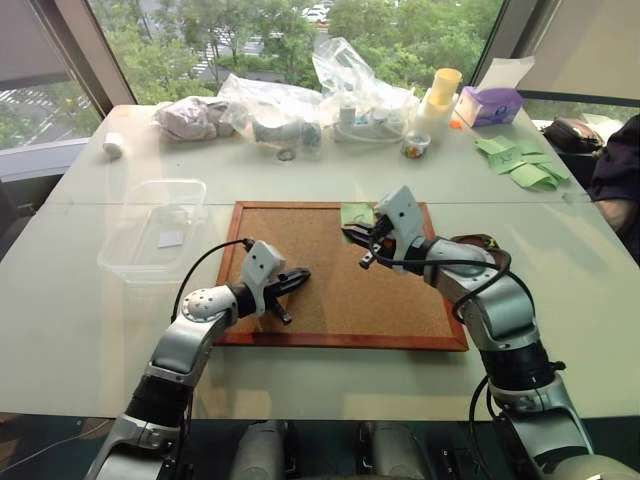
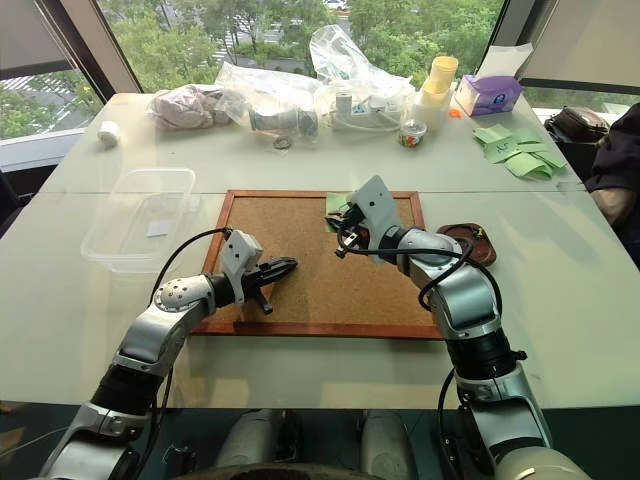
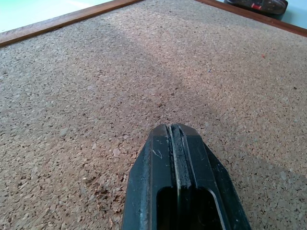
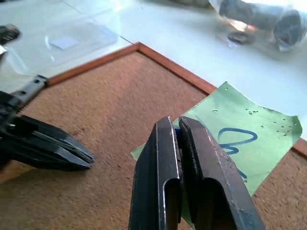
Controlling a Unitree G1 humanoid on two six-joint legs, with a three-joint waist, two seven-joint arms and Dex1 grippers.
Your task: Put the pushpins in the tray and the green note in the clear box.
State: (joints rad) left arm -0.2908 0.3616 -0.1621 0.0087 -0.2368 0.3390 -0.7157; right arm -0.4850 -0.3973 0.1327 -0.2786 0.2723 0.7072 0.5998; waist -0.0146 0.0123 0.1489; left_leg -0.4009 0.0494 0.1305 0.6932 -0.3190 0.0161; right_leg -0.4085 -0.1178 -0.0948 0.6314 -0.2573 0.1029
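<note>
The green note (image 4: 242, 139) lies at the far edge of the cork board (image 1: 330, 290), under the right gripper, and is not yet in the clear box. Going from the left: the clear box (image 1: 152, 232) stands on the worktop (image 1: 560, 300) just beside the board's left edge, with nothing in it but its small white label, so that part of the task is still to do. Next, the left gripper (image 1: 296, 279) hovers low over the left part of the board with its jaws clenched on nothing; bare cork lies ahead of it. Further right, the right gripper (image 4: 178, 132) sits over the near corner of the green note with its jaws pressed together. A speck of blue shows between the tips; it may be a pushpin head pulled from the paper, but it is too small to be sure. The note shows small pin holes along its far edge and a blue scribble. To the right of the board, just beside its edge, lies the dark tray (image 2: 470, 243), partly hidden by the right arm, so I cannot tell whether any pushpins are in it. As I judge it, the pin stage is under way and the note has yet to be moved.
</note>
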